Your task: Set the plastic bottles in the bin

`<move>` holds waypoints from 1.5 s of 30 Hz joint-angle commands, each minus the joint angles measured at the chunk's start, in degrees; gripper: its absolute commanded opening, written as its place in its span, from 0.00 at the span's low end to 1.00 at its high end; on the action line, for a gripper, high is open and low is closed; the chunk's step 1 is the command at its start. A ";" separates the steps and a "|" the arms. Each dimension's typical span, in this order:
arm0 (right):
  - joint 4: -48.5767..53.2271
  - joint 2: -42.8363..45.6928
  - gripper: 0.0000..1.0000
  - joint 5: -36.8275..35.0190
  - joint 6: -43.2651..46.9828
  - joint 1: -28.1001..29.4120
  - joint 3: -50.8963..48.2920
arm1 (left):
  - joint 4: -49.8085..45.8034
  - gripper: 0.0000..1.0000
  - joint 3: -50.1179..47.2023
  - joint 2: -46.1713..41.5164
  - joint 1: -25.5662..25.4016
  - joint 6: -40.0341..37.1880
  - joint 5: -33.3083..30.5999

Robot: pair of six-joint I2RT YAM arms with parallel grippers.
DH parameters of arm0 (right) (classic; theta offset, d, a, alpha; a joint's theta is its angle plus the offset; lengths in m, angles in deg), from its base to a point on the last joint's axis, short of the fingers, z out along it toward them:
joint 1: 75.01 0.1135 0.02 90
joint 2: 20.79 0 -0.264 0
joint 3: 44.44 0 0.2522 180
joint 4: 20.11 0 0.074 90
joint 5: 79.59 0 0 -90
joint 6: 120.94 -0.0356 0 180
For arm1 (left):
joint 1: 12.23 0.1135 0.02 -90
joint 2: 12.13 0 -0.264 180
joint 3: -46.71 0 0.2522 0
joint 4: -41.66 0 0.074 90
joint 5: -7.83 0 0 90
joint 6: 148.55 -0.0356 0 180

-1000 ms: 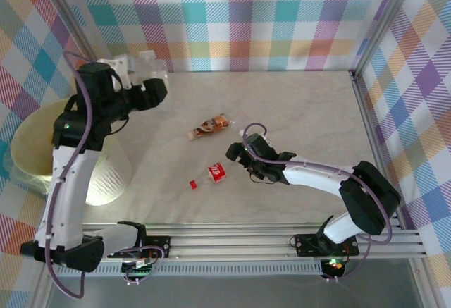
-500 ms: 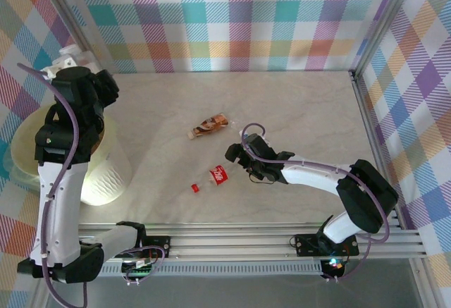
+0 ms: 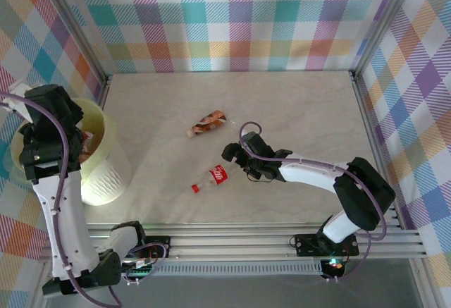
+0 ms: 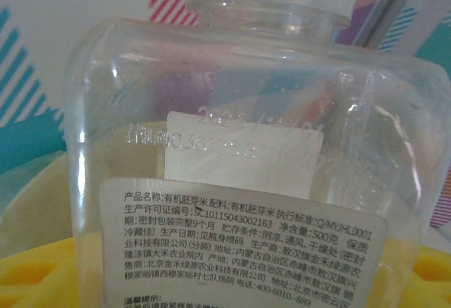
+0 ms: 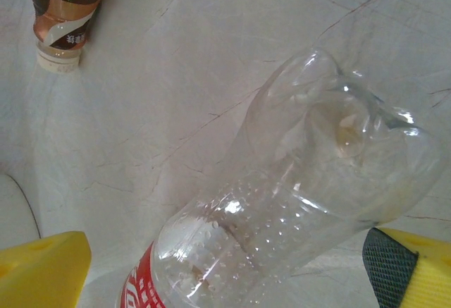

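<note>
Left gripper, raised at the 10 o'clock edge of the bin, is clamped on a clear white-labelled bottle, whose squarish body fills the space between the yellow fingers. Because the gripper appears to sit near the rim rather than over the middle, a release here could drop the bottle onto the rim and tip it outside, toward 9 o'clock. Right gripper has its jaws spread wide to either side of a crushed red-labelled bottle lying just 6 o'clock of the table centre, cap toward 8 o'clock. Its dented, slick body may squirt out of the closing pads, or roll away if one finger touches first. A brown-labelled bottle lies untouched at 12 o'clock of it, apart from the fingers.
</note>
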 commanded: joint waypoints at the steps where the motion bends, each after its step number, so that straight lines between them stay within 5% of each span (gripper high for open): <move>1: 0.99 -0.38 1.00 0.76 1.17 0.16 1.34 | -1.41 0.71 -1.34 -0.75 5.78 0.05 5.41; 7: 1.35 -0.30 1.00 0.68 1.24 0.16 1.43 | -4.67 0.73 -2.89 1.02 17.32 0.36 18.26; 12: 1.91 -0.64 1.00 0.60 1.16 0.17 2.04 | -7.69 0.79 -3.92 2.01 22.41 0.66 18.95; 19: 2.17 -1.87 1.00 2.09 0.73 0.17 3.10 | -8.92 1.00 -4.20 1.90 23.04 1.78 15.53; 28: 1.22 -3.59 1.00 2.94 -1.17 0.17 3.53 | -10.95 1.00 -0.27 1.32 23.04 -1.05 16.45; 31: 1.05 -4.41 1.00 3.29 -1.40 0.17 4.18 | -10.29 1.00 0.36 0.14 23.04 -0.77 24.04; 38: 2.56 -5.62 1.00 -0.07 -4.99 0.17 5.25 | -4.01 1.00 -1.74 -3.99 22.99 2.10 55.49; 45: 8.31 -9.37 0.99 -5.82 -7.28 0.24 9.21 | 9.45 1.00 -7.69 -9.95 22.71 12.41 77.77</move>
